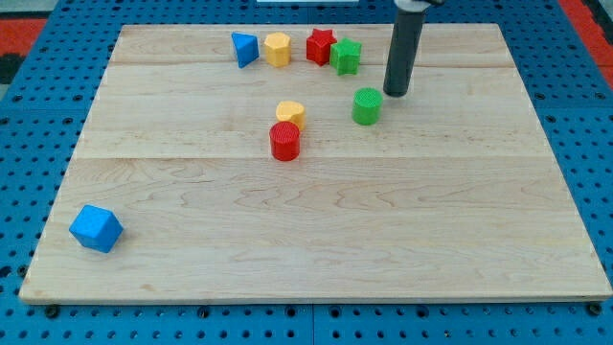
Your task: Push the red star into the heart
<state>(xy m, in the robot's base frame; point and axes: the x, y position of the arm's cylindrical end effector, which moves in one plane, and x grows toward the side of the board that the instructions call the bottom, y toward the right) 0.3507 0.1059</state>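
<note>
My tip [395, 94] rests on the wooden board [316, 240] at the view's upper right. There are no jaws on this rig — the rod is bare, so nothing opens or closes.

The green cylinder [367, 105] sits just to the view's left of the tip, close but apparently apart. The green star [347, 57] lies further up-left and touches the red star [320, 46], which stands near the board's top edge. The yellow hexagon [277, 49] and blue triangle [244, 48] follow leftward.

The yellow heart [290, 113] lies mid-board, touching the red cylinder [284, 141]. A blue cube [96, 228] sits far lower left.

Handling judgement: the red star appears light, rigid and free-sliding. Contact its top side — an off-centre push likely spins it.
</note>
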